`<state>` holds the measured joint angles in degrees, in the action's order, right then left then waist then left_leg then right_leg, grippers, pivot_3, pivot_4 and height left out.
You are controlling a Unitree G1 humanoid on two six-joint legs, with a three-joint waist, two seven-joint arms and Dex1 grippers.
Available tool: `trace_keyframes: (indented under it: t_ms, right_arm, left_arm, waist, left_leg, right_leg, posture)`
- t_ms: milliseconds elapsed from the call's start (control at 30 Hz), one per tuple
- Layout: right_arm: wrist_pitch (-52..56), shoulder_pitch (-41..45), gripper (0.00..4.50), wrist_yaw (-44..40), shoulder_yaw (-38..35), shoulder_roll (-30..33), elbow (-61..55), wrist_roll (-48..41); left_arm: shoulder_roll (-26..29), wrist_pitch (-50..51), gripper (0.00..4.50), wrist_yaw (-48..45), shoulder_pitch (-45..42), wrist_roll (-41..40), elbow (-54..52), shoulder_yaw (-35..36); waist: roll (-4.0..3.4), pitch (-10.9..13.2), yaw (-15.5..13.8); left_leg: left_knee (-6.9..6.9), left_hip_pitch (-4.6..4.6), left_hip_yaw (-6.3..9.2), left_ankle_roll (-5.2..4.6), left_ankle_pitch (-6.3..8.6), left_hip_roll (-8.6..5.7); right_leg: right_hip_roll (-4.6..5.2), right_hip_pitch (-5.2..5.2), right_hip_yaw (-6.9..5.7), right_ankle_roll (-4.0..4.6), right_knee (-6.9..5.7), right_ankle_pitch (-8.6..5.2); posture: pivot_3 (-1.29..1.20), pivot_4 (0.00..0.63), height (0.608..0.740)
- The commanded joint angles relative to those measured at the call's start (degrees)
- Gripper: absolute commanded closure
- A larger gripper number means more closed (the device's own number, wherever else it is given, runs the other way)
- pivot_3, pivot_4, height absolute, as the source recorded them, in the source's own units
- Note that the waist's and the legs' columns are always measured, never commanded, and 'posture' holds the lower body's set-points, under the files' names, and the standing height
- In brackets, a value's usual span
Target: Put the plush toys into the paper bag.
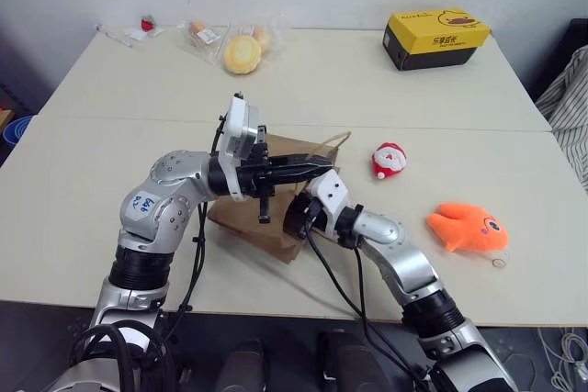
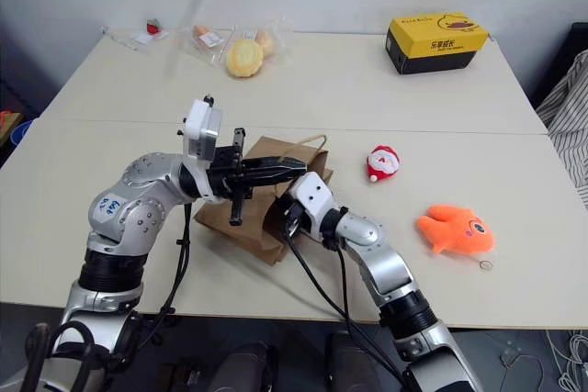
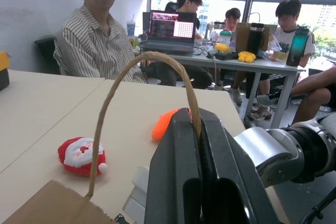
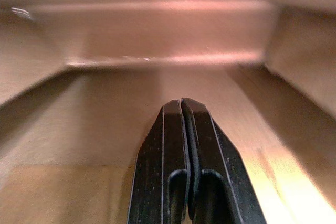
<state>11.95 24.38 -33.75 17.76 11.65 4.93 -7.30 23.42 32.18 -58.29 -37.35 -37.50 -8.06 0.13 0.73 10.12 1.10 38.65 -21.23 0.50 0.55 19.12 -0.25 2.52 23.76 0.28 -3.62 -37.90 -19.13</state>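
The brown paper bag (image 1: pixel 248 225) lies on the table in front of me, its mouth facing right. My left gripper (image 3: pixel 198 115) is shut on one tan loop handle (image 3: pixel 107 108) and holds it up over the mouth. My right gripper (image 4: pixel 181 103) is shut and empty, reaching inside the bag with brown paper walls (image 4: pixel 157 35) all around it; its wrist (image 1: pixel 310 210) sits at the bag's mouth. The red-and-white Santa toy (image 1: pixel 389 160) lies on the table right of the bag. Farther right, near the front edge, lies the orange fish toy (image 1: pixel 468 228).
A yellow-and-black box (image 1: pixel 435 38) stands at the back right. At the back left lie a wrapped yellow bun (image 1: pixel 243 54) and small packets (image 1: pixel 204 35). In the left wrist view, several people (image 3: pixel 94 40) sit at desks beyond the table.
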Motion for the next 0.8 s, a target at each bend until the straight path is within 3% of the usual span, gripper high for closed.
trace_keyframes:
  t_ms: [33, 300, 533, 800]
  right_arm:
    - [-2.61, -0.43, 4.45, 0.31, -0.29, -0.03, 1.22, 1.9]
    - [-3.43, -3.07, 4.45, -0.59, -0.62, 1.53, 1.07, 3.59]
    - [-3.77, -3.85, 4.45, -1.0, -0.53, 3.04, -0.04, 4.88]
    - [-6.02, -4.96, 4.45, -8.73, -6.42, 0.68, -11.26, -10.13]
  left_arm:
    - [0.41, 1.47, 4.5, 1.08, -1.29, -3.73, -1.01, 3.37]
    - [1.4, 2.7, 4.5, 3.31, -3.18, -6.16, 1.05, 8.06]
    - [2.08, 2.94, 4.5, 3.1, -2.75, -5.85, 1.01, 7.45]
    - [0.73, 0.17, 4.5, 1.97, -0.28, -3.33, 0.08, 3.08]
  waist:
    - [0.0, 0.0, 0.18]
    - [0.0, 0.0, 0.46]
    - [0.01, -0.01, 0.35]
    - [0.0, 0.0, 0.44]
  left_leg:
    - [0.0, 0.0, 0.0, 0.0, 0.0, 0.0]
    - [0.0, 0.02, 0.03, 0.01, 0.0, 0.0]
    - [0.03, 0.03, 0.09, 0.01, 0.01, -0.01]
    - [0.02, 0.0, 0.12, 0.03, 0.01, 0.0]
  right_leg:
    - [0.0, 0.0, 0.0, 0.0, 0.0, 0.0]
    - [0.0, -0.02, -0.02, 0.0, -0.01, 0.0]
    - [0.01, -0.1, -0.06, -0.02, 0.03, 0.01]
    - [0.0, -0.07, -0.08, -0.02, 0.02, 0.01]
  posture:
    - [0.0, 0.15, 0.74]
    - [0.0, 0.15, 0.74]
    - [0.0, 0.15, 0.74]
    - [0.0, 0.15, 0.74]
